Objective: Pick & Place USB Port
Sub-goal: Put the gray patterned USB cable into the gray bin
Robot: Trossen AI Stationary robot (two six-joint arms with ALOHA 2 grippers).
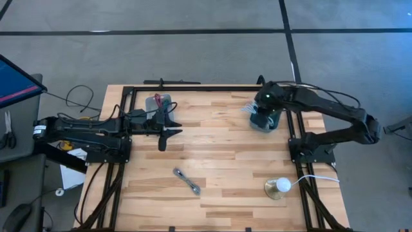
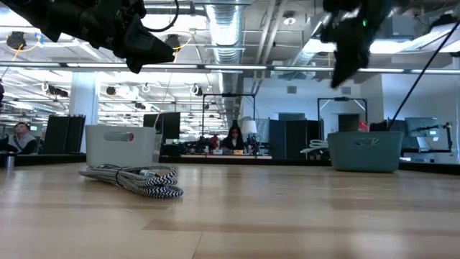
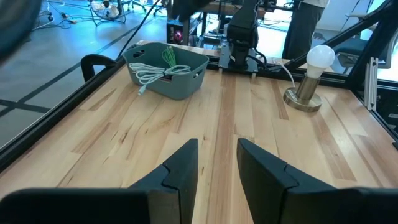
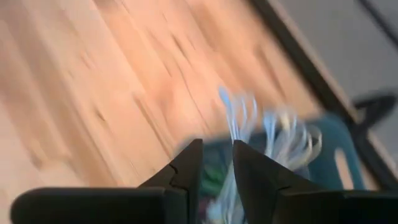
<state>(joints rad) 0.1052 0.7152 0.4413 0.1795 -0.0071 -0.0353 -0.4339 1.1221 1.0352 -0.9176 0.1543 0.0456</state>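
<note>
- My right pincer (image 1: pixel 259 111) hangs over the teal bin (image 1: pixel 265 120) at the far right of the bench (image 1: pixel 219 161). In the right wrist view the fingers (image 4: pixel 186 171) stand a narrow gap apart w/ nothing between them; pale cables (image 4: pixel 273 140) spill out of the bin (image 4: pixel 329 155) just beyond the tips.
- That wrist view is blurred, so I can't tell which of those cables ends in a USB plug.
- A braided black-and-white cable (image 1: pixel 187 181) lies coiled on the bench, well apart from the teal bin, toward the near edge & left of centre. In the low view it (image 2: pixel 136 179) lies flat on the wood in front of the white bin (image 2: pixel 121 145).
- My left pincer (image 1: pixel 163 140) is held over the bench just beside the white bin (image 1: pixel 159 103), on the far left side opposite the teal bin. Fingers (image 3: pixel 180 171) parted a little, empty.
- From the left wrist, the teal bin (image 3: pixel 168 71) shows white and green cables (image 3: pixel 160 67) piled inside.
- A lamp w/ a round white bulb (image 1: pixel 281 185) on a brass base stands on the near side of the teal bin, by the bench's right edge.
- A person (image 2: pixel 233 139) sits at a desk in the room behind the bench; another is at the low view's left edge.
</note>
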